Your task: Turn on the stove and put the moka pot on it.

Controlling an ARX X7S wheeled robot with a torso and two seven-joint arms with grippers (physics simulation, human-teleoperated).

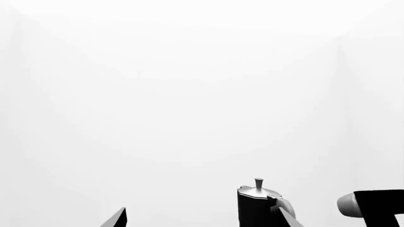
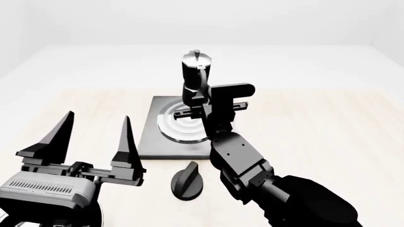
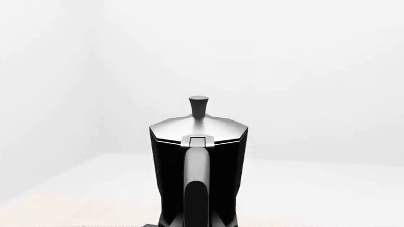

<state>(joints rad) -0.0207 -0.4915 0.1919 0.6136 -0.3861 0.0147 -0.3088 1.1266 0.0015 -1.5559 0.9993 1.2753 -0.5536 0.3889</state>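
Nearest the camera, the left gripper [image 2: 94,142] hovers with its two black pointed fingers spread wide, nothing between them, well apart from the flat square dark-grey stove slab [image 2: 154,135]. The small round black knob [image 2: 188,182] lies just in front of the slab on the pale wooden table [image 2: 328,127]. Beyond the knob, the right gripper [image 2: 200,97] reaches over the ring burner, pinching the handle of the faceted black moka pot [image 2: 196,75] with its silver lid, held upright above the slab's far edge.

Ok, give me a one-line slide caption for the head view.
Right gripper at the moka pot over the stove; knob in front.
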